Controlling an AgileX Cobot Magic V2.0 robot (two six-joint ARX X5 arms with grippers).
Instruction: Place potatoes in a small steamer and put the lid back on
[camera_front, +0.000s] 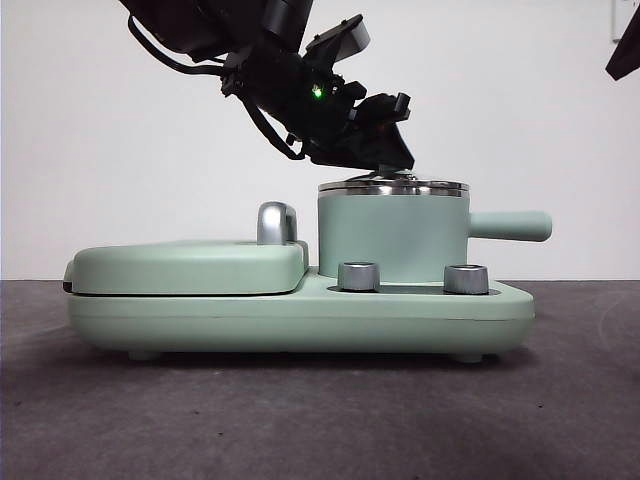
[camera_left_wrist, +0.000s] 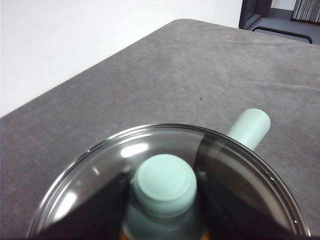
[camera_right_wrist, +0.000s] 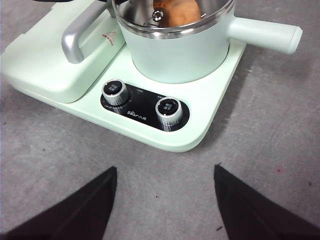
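In the front view, the left pincer (camera_front: 385, 150) reaches down from the upper left to the top of the steamer (camera_front: 392, 235). The lid (camera_front: 393, 184) shows only as a thin chrome edge that seems to lie on the steamer rim. The potato cannot be seen here. The steamer stands on a green base (camera_front: 300, 315) beside the griddle (camera_front: 190, 265), on the table (camera_front: 320, 420).

In the left wrist view, the jaws press on both sides of the green knob (camera_left_wrist: 166, 182), so the left pincer pinches the lid by its knob. The glass (camera_left_wrist: 100, 170) is below, and the handle (camera_left_wrist: 250, 127) points away.

In the right wrist view, the right pincer (camera_right_wrist: 165, 200) is spread wide and waits above the table, well apart from the base. This view best shows the potato (camera_right_wrist: 175, 10), orange-brown, inside the steamer under the glass, and the two dials (camera_right_wrist: 142, 102).

In my judgement the risk is a lid not fully seated: if the potato stands too high, or the lid sits off centre, it may tilt or slide off the rim when the jaws let go. No view shows the whole rim, so I cannot confirm the fit.
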